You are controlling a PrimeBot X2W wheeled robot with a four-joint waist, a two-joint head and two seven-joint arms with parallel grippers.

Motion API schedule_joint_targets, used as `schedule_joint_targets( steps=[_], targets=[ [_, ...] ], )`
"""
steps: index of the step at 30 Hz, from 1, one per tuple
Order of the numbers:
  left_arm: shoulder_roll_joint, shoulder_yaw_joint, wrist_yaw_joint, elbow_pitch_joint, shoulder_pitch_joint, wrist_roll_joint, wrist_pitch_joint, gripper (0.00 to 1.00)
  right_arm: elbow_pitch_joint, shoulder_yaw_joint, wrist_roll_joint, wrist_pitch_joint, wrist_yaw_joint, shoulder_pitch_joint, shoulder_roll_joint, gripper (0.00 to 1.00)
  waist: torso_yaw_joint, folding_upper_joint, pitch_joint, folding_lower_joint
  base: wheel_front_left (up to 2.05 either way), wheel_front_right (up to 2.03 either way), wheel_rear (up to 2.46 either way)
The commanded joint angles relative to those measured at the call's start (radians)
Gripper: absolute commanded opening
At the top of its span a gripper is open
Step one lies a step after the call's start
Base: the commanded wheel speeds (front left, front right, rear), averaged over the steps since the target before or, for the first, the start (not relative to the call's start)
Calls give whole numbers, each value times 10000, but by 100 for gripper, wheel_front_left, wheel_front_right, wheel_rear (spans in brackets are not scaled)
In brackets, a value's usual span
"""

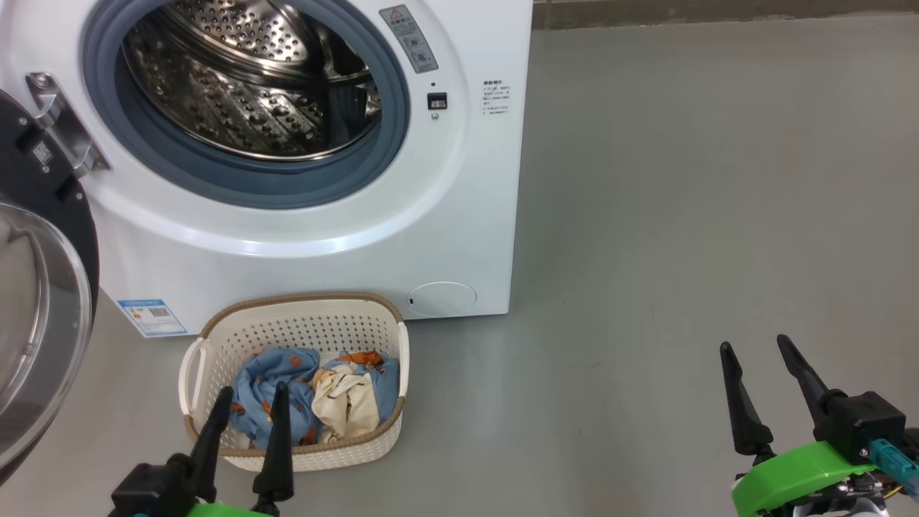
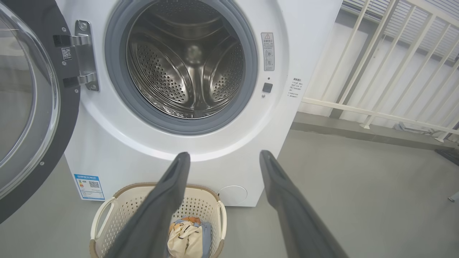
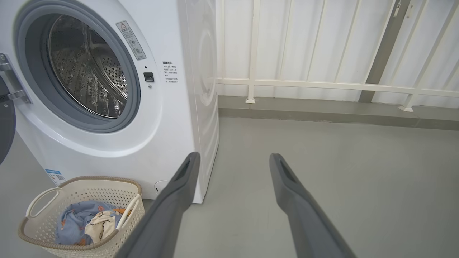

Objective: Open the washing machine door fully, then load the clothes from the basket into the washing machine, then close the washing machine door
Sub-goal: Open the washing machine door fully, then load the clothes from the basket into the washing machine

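The white washing machine [image 1: 459, 215] stands at the upper left with its steel drum [image 1: 251, 79] exposed. The washing machine door [image 1: 64, 201] is swung wide to the far left, its glass bowl facing me. On the floor in front sits the cream basket [image 1: 301, 327], holding the clothes [image 1: 316, 391]: light blue fabric with orange prints and a cream piece. My left gripper [image 1: 251, 391] hangs open over the basket's near edge, holding nothing. My right gripper [image 1: 755, 345] is open above the floor, far right of the basket. The left wrist view shows the drum [image 2: 190, 71] beyond the open left gripper [image 2: 225, 154].
Grey floor [image 1: 682, 215] spreads to the right of the machine. A white railing [image 3: 322, 84] with a low kerb runs behind it. The open door [image 2: 36, 107] juts out on the left side, close to the basket [image 2: 104, 215].
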Motion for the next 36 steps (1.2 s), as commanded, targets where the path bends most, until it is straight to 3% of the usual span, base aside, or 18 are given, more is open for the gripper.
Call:
schedule_joint_targets(
  steps=[1,36],
  targets=[
    [78,283,59,-255,-133,95,-139,100,-288,322,20,-113,16,-92,-49,100,-4,0,7,0,0,0,0],
    [83,365,393,320,-228,484,-367,100,-152,525,-90,-76,16,-85,-49,100,94,0,-45,0,0,0,0]
  ],
)
